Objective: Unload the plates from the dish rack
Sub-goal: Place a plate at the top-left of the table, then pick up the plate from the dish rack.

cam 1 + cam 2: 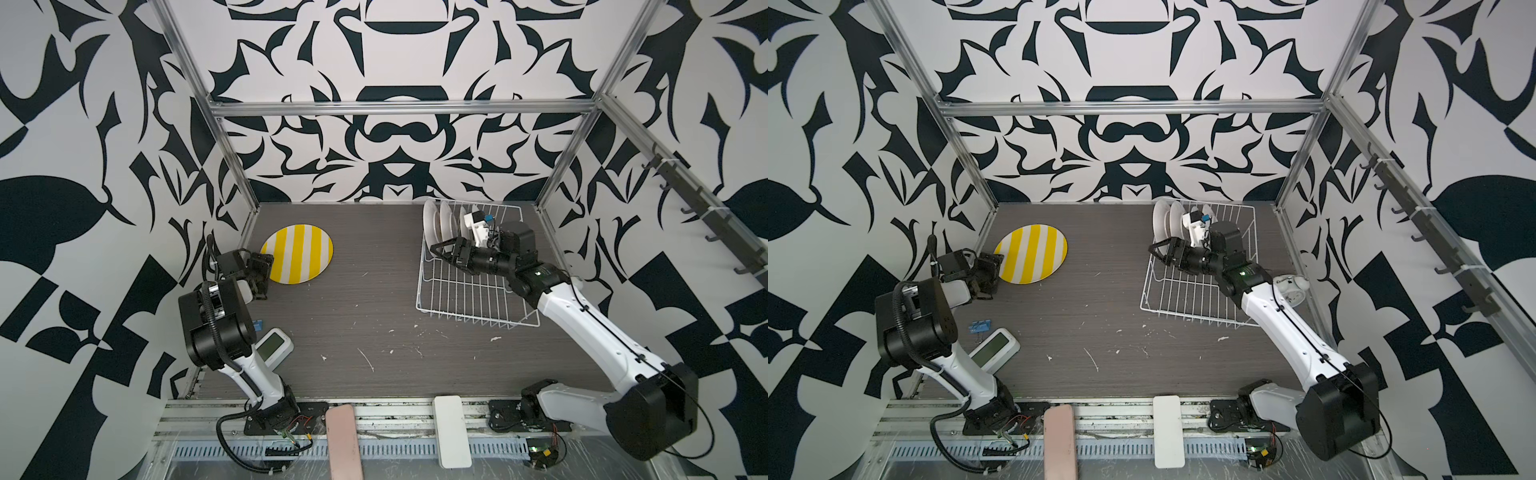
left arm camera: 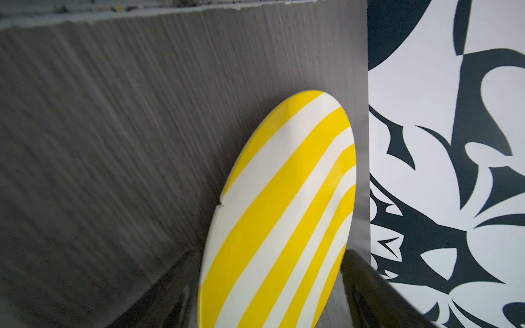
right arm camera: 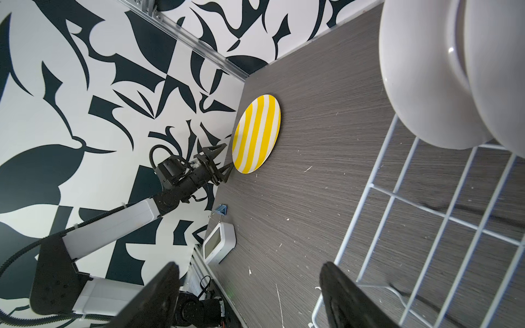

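Small plates (image 1: 432,220) stand on edge at the far end of the dish rack (image 1: 465,295); glazed, stiff, slick, chippable, so I'd pinch a top rim and lift straight out. Striped plate (image 1: 297,253) lies flat on the bench (image 1: 374,332), rim between the left jaws, which are spread and not gripping. Right jaws wide, empty, just beside the nearest racked plate.

Glossy striped plate (image 2: 278,198) (matt, grained tabletop (image 2: 113,142))

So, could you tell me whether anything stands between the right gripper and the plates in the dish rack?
Nothing visible does. The right gripper, jaws open, hangs over the dish rack right beside the nearest of the plates, with only open air between them.
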You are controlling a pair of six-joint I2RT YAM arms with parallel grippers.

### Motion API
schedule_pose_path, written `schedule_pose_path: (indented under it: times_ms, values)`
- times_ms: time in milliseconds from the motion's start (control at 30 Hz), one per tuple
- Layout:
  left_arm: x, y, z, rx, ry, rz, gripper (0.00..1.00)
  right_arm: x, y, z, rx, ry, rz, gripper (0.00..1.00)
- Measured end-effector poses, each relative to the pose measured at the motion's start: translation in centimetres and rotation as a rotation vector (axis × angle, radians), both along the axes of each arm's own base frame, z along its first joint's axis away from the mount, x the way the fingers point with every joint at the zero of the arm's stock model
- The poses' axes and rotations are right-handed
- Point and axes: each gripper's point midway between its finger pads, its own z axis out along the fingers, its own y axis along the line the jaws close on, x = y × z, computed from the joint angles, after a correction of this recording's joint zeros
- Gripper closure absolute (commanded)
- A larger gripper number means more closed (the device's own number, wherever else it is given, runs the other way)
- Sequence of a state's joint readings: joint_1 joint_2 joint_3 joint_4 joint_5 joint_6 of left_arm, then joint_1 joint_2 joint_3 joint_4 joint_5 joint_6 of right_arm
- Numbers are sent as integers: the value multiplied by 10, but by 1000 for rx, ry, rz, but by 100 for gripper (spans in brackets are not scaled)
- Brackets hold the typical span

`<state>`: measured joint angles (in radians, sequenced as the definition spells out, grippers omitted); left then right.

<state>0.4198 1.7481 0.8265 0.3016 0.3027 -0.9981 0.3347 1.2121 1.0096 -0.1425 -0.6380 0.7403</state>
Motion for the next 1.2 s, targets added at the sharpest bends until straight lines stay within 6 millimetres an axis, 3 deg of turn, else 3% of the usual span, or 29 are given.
schedule_pose_path:
  times_ms: [300, 567, 833, 1000, 1200]
  values:
    - [-24, -1, 19, 61, -10, 28, 8, 12, -41, -25, -172, 55, -176, 17]
    - [-39, -13, 49, 176, -52, -22, 7, 7, -93, -11, -384, -9, -389, 18]
    - [-44, -82, 101, 275, -156, -217, 7, 0, -128, -15, -529, -8, -513, 19]
    - [-62, -119, 142, 329, -249, -302, 7, 1, -127, -23, -597, -11, -508, 19]
    - [-86, -161, 170, 346, -336, -409, 7, 10, -90, -38, -738, -35, -427, 19]
